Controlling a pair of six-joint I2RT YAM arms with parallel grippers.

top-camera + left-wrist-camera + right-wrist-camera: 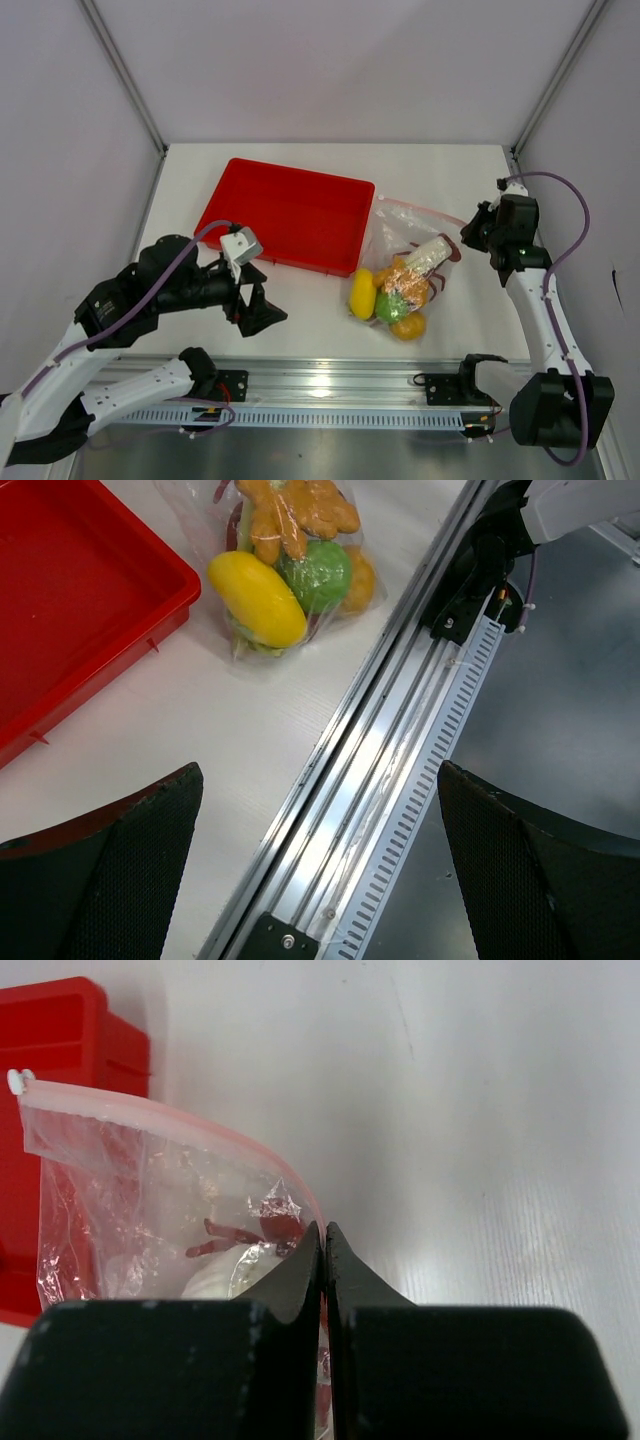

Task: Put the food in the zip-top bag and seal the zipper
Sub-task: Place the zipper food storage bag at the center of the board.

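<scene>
Rail (pixel 330 385) edges white table (pixel 310 315); left gripper (pixel 262 300) gapes, right gripper (pixel 322 1232) pinches zipper (pixel 150 1118); pale walls (pixel 330 60).

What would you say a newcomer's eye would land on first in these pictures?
Most likely the bright red tray in the middle of the white table, and beside it on the right the clear zip-top bag bulging with colourful food. Next, the right gripper pinched shut on the zipper at the bag's right end, while the left gripper hangs open near the front edge.
</scene>
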